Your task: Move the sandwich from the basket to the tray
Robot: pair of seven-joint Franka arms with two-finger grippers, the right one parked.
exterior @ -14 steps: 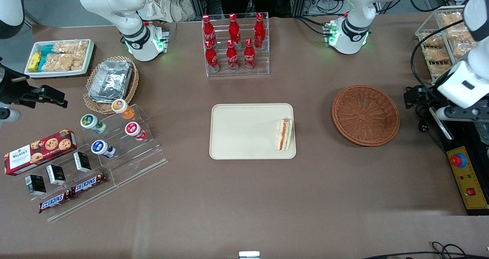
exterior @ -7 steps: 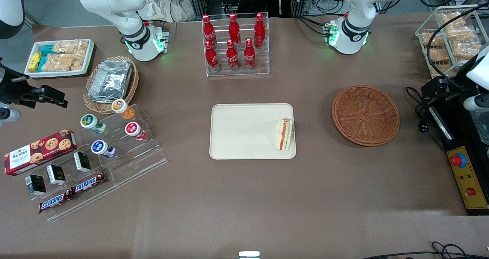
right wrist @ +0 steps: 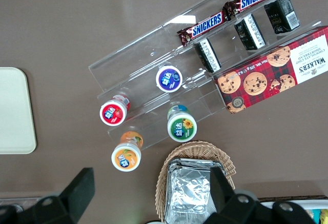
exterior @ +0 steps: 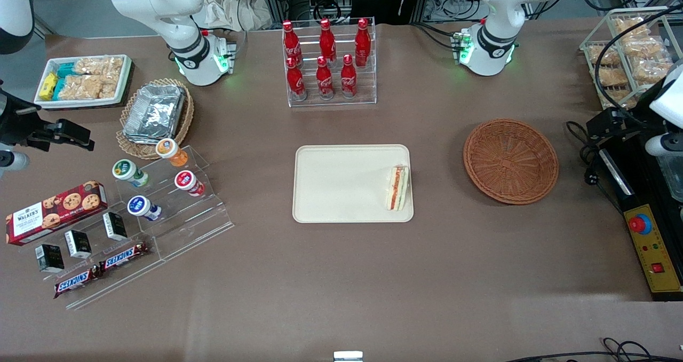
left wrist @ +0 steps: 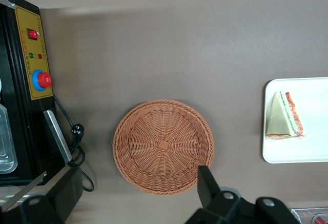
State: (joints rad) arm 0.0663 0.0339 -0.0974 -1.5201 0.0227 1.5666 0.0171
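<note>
The sandwich [exterior: 397, 187] lies on the cream tray [exterior: 341, 183], close to the tray's edge that faces the basket; its red and green filling shows. The reddish-brown basket [exterior: 510, 160] sits empty beside the tray, toward the working arm's end. My gripper [exterior: 608, 123] hangs at that end of the table, off past the basket and over the black control box. In the left wrist view the gripper [left wrist: 136, 183] is open with nothing between its fingers, and I see the empty basket [left wrist: 163, 146], the sandwich [left wrist: 283, 116] and the tray [left wrist: 307, 152].
A control box with a red button [exterior: 652, 250] lies along the working arm's table end, below a wire rack of snack packets [exterior: 619, 52]. A cola bottle rack [exterior: 328, 63] stands farther back. Acrylic steps with cups [exterior: 160, 191] and a foil-container basket [exterior: 155, 113] sit toward the parked arm's end.
My arm has drawn back from beside the basket toward the table end, then held nearly still. Sandwich, tray and basket have not moved.
</note>
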